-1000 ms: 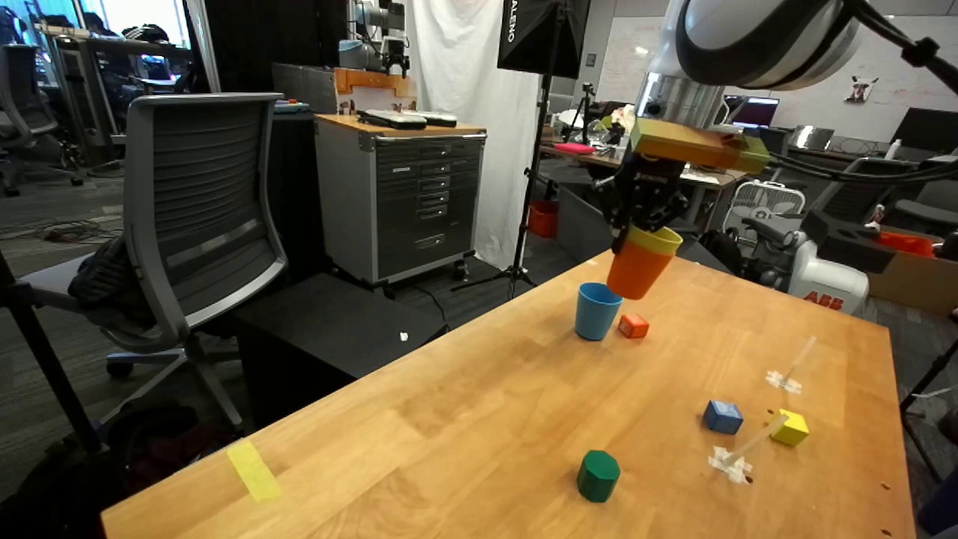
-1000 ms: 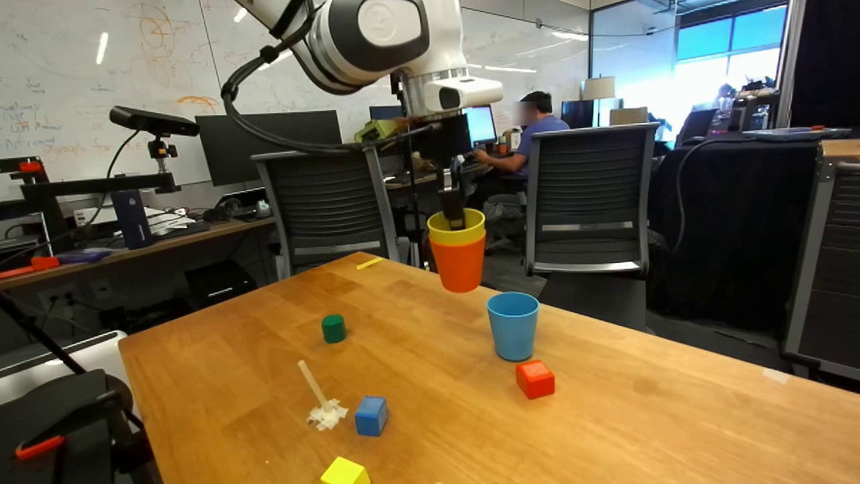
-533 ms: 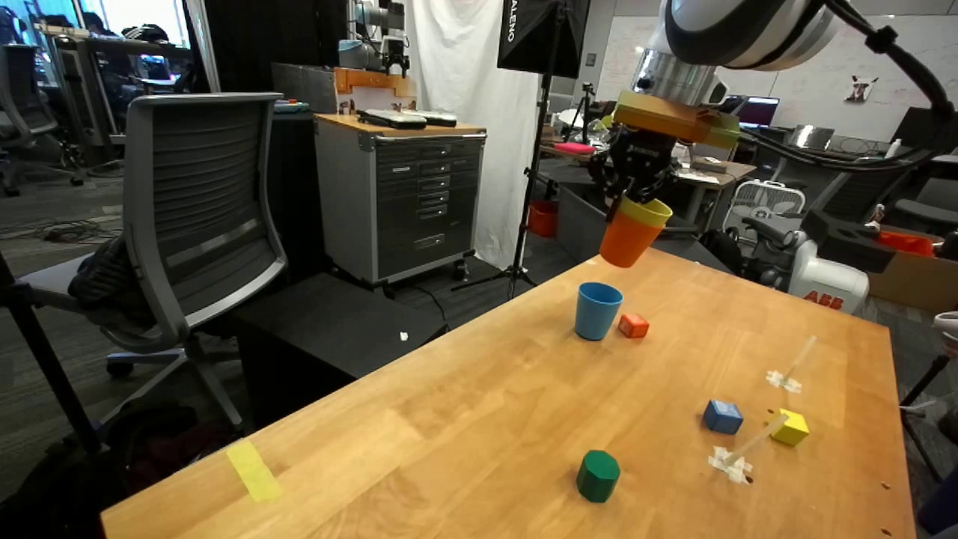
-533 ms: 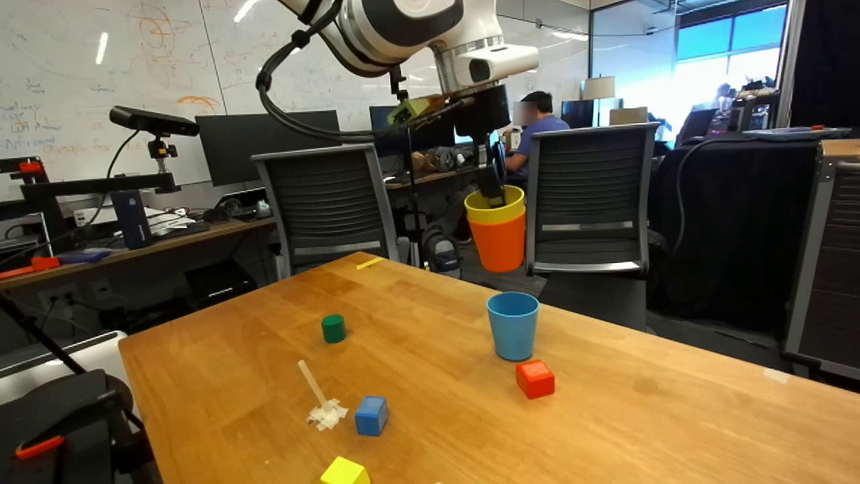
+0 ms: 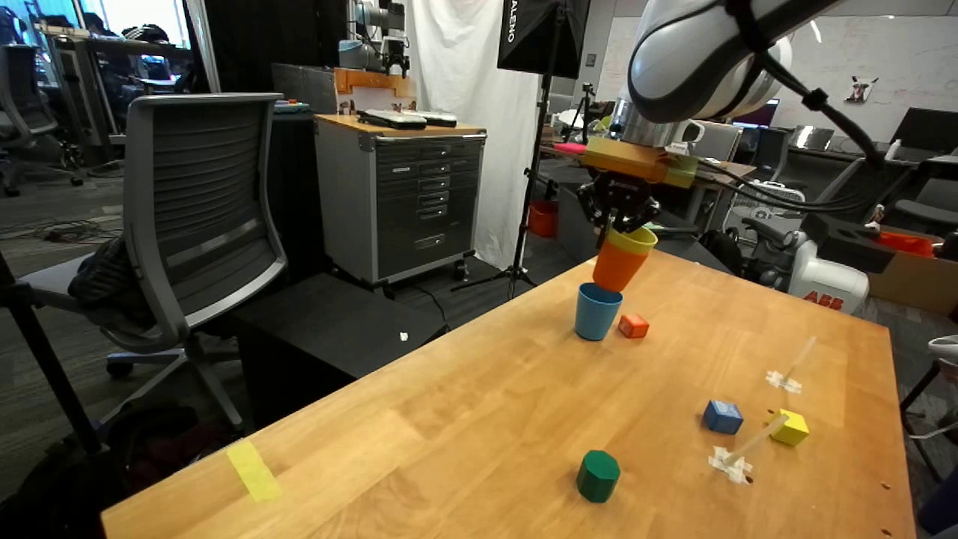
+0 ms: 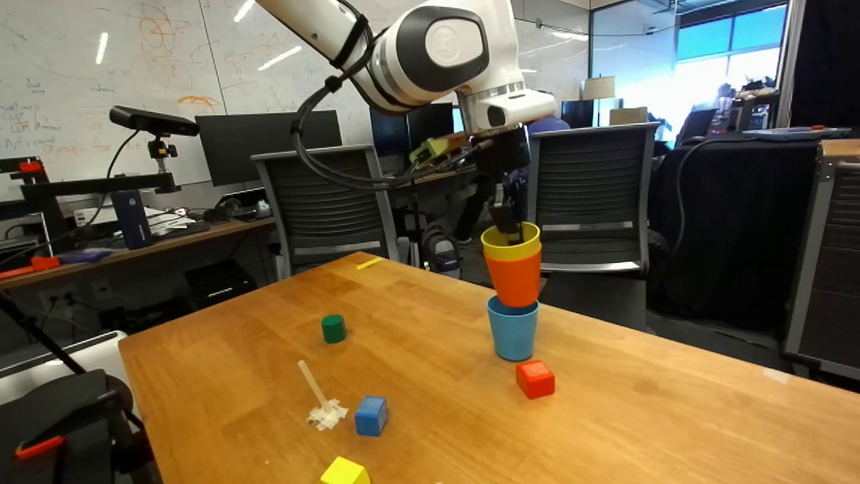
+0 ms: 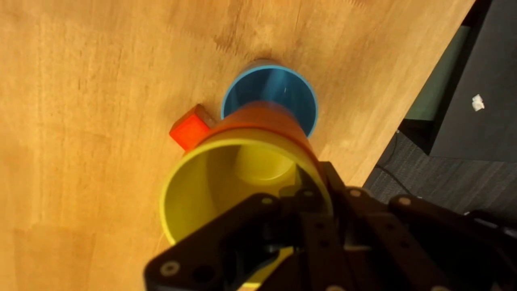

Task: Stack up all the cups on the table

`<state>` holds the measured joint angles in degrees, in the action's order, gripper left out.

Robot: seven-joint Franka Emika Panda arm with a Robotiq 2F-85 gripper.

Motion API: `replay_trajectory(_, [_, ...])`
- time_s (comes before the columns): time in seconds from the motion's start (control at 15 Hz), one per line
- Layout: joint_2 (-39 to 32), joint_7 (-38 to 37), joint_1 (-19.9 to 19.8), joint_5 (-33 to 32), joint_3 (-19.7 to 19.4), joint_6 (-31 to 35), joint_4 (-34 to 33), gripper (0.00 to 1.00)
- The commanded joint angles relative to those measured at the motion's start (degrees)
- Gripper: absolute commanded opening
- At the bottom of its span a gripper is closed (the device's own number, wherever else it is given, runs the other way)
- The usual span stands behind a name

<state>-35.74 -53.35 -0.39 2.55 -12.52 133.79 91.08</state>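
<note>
There are three cups [image 6: 513, 338], four blocks [image 5: 723, 418], two sticks [image 6: 314, 384], one pincer [image 7: 317, 178] and one table [image 5: 449, 434].

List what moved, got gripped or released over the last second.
The end effector carried the nested yellow cup and orange-red cup across toward the blue cup, rising then lowering; the orange-red base now overlaps its mouth in both exterior views, entry unclear. Nothing newly gripped or released. The blue cup and red block stayed put.

The tapered blue plastic cup [image 6: 513, 336], tapered orange-red plastic cup [image 6: 515, 281] and round-rimmed yellow plastic cup [image 6: 509, 253] are each one solid colour; the two-fingered gripper [image 7: 317, 174] is black; the light-brown wooden tabletop [image 5: 449, 419] shows darker streaked grain; the many-sided block [image 5: 598, 477] is deep green.
</note>
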Motion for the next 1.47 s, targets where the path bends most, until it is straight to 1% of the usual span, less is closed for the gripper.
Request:
replay_trajectory(0.0, [-3.5, -2.8, 0.2, -1.0, -0.5, -3.4, -4.7, 0.02])
replay_trajectory(0.6, [-5.3, -2.2, -0.4, -0.6, 0.0, -3.6, -5.9, 0.02])
replay_trajectory(0.67, [-5.4, -2.1, -0.4, -0.7, -0.1, -3.4, -5.7, 0.32])
replay_trajectory(0.73, [-5.5, -2.1, -0.5, -0.7, 0.0, -3.4, -5.7, 0.33])
replay_trajectory(0.8, [-5.6, -1.9, -0.6, -0.5, 0.1, -3.3, -5.6, 0.40])
replay_trajectory(0.93, [-5.6, -1.8, -0.7, -0.3, 0.2, -3.2, -5.5, 0.56])
replay_trajectory(1.27, [-5.0, -1.5, -0.7, -0.2, 0.4, -3.3, -5.2, 0.94])
replay_trajectory(1.33, [-4.4, -1.4, -0.7, -0.1, 0.4, -3.3, -4.9, 0.99])
replay_trajectory(1.4, [-3.7, -1.1, -0.7, 0.0, 0.5, -3.3, -4.5, 1.00])
